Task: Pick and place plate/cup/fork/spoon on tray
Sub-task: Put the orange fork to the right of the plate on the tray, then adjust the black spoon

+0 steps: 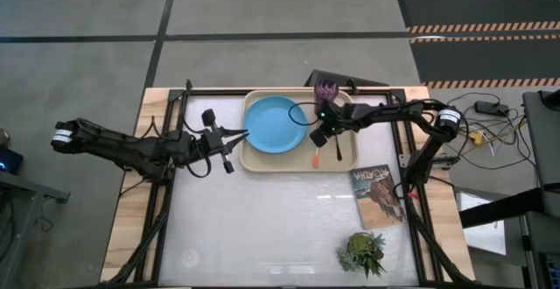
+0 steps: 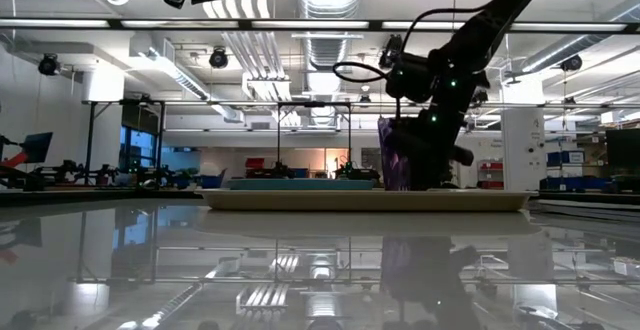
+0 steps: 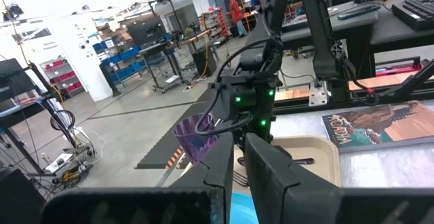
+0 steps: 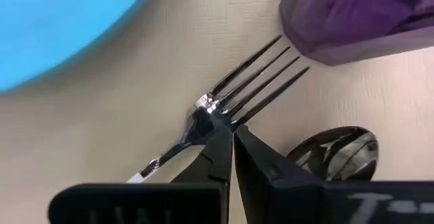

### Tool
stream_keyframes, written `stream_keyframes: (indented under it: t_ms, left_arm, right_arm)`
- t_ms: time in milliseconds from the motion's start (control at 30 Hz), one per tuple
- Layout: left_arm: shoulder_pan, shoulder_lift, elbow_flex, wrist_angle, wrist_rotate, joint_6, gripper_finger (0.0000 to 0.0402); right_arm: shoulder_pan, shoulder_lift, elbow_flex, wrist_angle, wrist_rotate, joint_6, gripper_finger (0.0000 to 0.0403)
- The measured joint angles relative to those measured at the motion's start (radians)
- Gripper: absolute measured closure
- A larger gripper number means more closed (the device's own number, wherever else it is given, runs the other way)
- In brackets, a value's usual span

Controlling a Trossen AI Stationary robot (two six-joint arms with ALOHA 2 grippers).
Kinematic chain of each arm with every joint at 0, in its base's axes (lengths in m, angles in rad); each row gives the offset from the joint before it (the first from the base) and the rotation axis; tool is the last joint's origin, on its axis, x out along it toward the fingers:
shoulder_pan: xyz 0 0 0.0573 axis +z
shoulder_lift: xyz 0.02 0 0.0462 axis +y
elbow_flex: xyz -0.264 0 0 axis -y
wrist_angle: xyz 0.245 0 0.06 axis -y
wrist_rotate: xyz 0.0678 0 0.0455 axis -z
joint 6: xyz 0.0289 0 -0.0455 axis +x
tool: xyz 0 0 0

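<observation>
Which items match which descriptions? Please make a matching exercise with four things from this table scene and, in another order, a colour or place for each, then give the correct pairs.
Things:
1. plate
2. cup
3. book
4. potted plant

Descriptions:
A. translucent purple, at the far edge of the tray
B. green, on the table near its front edge
C. light blue, on the tray's left part
D. picture-covered, flat on the table just outside the tray's near right corner

Pairs: 1-C, 2-A, 3-D, 4-B
</observation>
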Motion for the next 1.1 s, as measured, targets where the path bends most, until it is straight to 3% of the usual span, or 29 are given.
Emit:
stream_keyframes:
  t_ms: [333, 533, 867, 1100]
  left_arm:
    - [0.0, 0.0, 0.0, 0.001, 0.0, 0.0, 0.0379]
    - [0.0, 0.0, 0.0, 0.001, 0.0, 0.0, 0.0379]
    - [0.0, 0.0, 0.0, 0.002, 0.0, 0.022, 0.0379]
    - [0.0, 0.0, 0.0, 0.006, 0.0, 0.025, 0.0379]
  right_arm:
    - [0.0, 0.0, -0.085, 0.197, -0.001, 0.006, 0.0394]
    - [0.003, -0.001, -0.088, 0.206, -0.008, 0.006, 0.0394]
    - [0.009, -0.089, -0.087, 0.094, -0.009, 0.062, 0.0394]
    - [0.082, -0.151, -0.1, -0.051, -0.012, 0.116, 0.0394]
